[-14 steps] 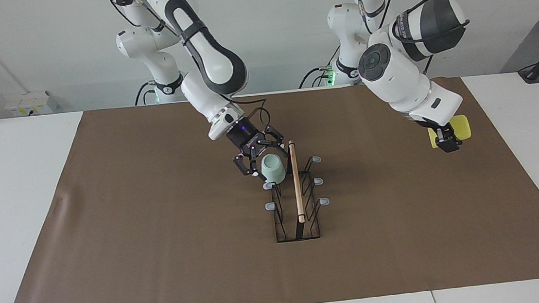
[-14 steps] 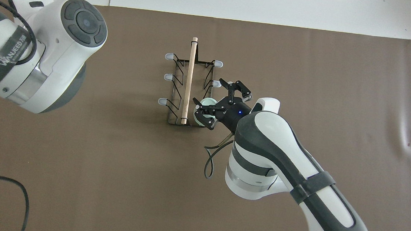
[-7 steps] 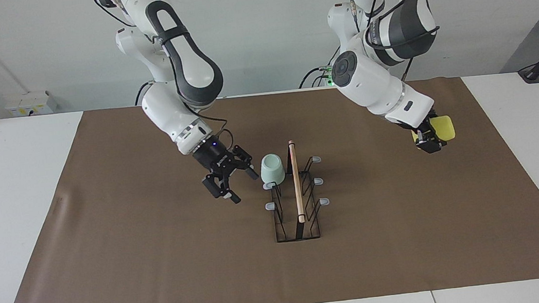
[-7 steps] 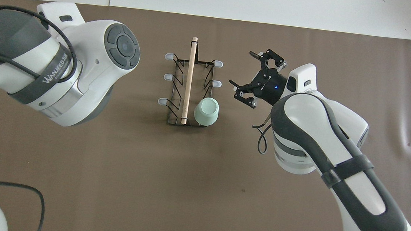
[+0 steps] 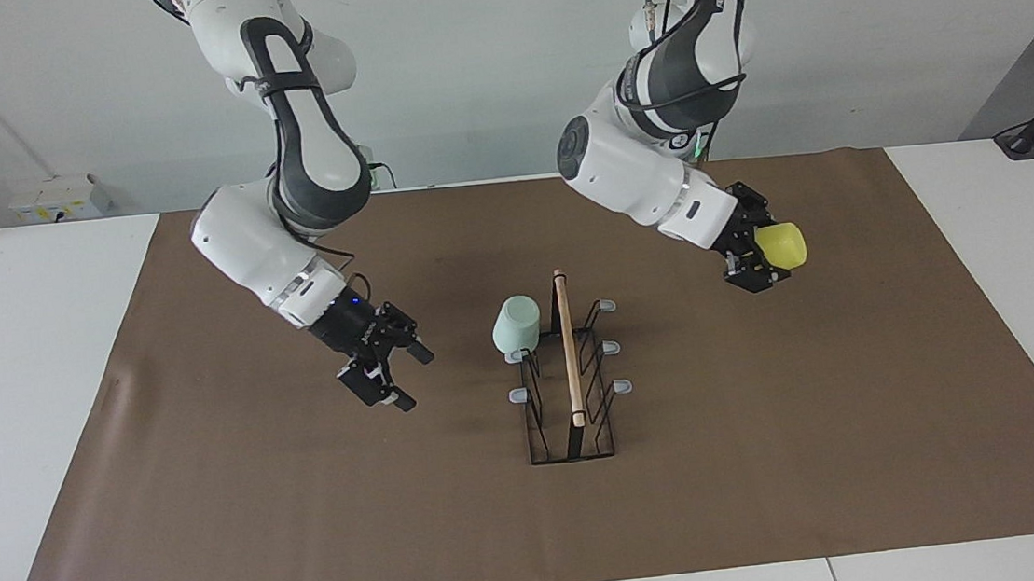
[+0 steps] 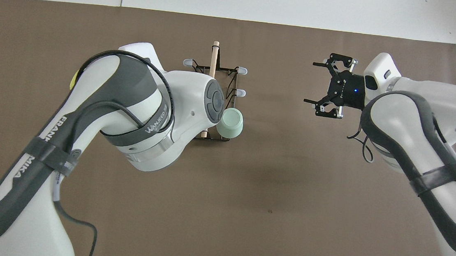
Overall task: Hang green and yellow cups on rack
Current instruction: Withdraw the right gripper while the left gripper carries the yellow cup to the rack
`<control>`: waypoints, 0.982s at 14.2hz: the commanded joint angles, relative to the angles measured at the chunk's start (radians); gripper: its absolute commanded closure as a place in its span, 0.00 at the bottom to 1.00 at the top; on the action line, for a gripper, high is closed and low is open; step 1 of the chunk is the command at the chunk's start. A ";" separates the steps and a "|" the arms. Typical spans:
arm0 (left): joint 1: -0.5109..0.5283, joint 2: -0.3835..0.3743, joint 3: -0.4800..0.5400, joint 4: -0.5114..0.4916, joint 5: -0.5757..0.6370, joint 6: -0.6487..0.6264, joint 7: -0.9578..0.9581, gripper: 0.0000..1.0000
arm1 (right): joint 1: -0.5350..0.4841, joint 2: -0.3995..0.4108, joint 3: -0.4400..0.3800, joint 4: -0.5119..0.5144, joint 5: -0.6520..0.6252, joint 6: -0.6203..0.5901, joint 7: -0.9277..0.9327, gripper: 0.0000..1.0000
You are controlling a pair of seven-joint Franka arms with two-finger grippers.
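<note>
While our left gripper (image 5: 762, 260) hangs in the air over the brown mat (image 5: 314, 533), toward the left arm's end of the table and partway between the rack (image 5: 567, 375) and the mat's short edge on that side, its fingers are pinched on the yellow cup (image 5: 782, 246). We hold that cup tipped on its side, clear of the mat. In the overhead view our own left arm hides this gripper, and only a sliver of yellow (image 6: 74, 78) shows past the arm's edge.

Our right gripper (image 5: 384, 370) is also raised, over bare mat toward the right arm's end, well apart from the rack. Its fingers (image 6: 319, 64) are spread wide and carry nothing.

We see the green cup (image 5: 516, 323) hanging mouth-down and tilted on the rack. It sits on the prong nearest the robots, on the side of the rack that faces the right arm's end of the table. Neither gripper touches it.

We find the rack standing near the middle of the mat, with its wooden rod (image 5: 567, 352) running from the robots' edge toward the outer long edge. On the green cup's side two grey-tipped prongs (image 5: 519, 394) are bare. On the side toward the left arm's end all three prongs (image 5: 622, 385) are bare.
</note>
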 commanded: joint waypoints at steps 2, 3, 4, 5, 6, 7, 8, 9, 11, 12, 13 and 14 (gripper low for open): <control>-0.070 0.098 0.014 0.133 0.014 -0.073 -0.046 1.00 | -0.068 -0.026 0.009 0.033 -0.185 -0.150 0.042 0.00; -0.086 0.111 0.014 0.141 0.010 -0.073 -0.054 1.00 | -0.077 -0.032 0.008 0.048 -0.244 -0.185 0.070 0.00; -0.105 0.126 0.013 0.159 0.005 -0.071 -0.066 1.00 | -0.080 -0.037 0.008 0.073 -0.315 -0.230 0.112 0.00; -0.117 0.164 0.013 0.194 0.003 -0.071 -0.075 1.00 | -0.080 -0.048 0.008 0.106 -0.393 -0.280 0.183 0.00; -0.120 0.186 0.010 0.231 -0.007 -0.070 -0.077 1.00 | -0.073 -0.060 0.010 0.137 -0.485 -0.337 0.279 0.00; -0.136 0.189 0.011 0.235 -0.019 -0.065 -0.077 1.00 | -0.065 -0.081 0.015 0.163 -0.566 -0.391 0.377 0.00; -0.149 0.190 0.011 0.228 -0.021 -0.062 -0.079 1.00 | -0.062 -0.104 0.027 0.181 -0.634 -0.444 0.478 0.00; -0.151 0.190 0.011 0.218 -0.023 -0.061 -0.079 1.00 | -0.053 -0.126 0.030 0.186 -0.665 -0.486 0.569 0.00; -0.189 0.183 0.010 0.181 -0.021 -0.055 -0.085 1.00 | -0.027 -0.157 0.028 0.186 -0.674 -0.543 0.697 0.00; -0.192 0.175 0.010 0.154 -0.023 -0.039 -0.097 1.00 | -0.025 -0.169 0.028 0.186 -0.674 -0.566 0.747 0.00; -0.196 0.172 0.010 0.147 -0.026 -0.035 -0.100 1.00 | -0.025 -0.175 0.028 0.186 -0.674 -0.598 0.807 0.00; -0.206 0.169 0.010 0.141 -0.036 -0.033 -0.103 1.00 | -0.025 -0.184 0.028 0.188 -0.674 -0.630 0.871 0.00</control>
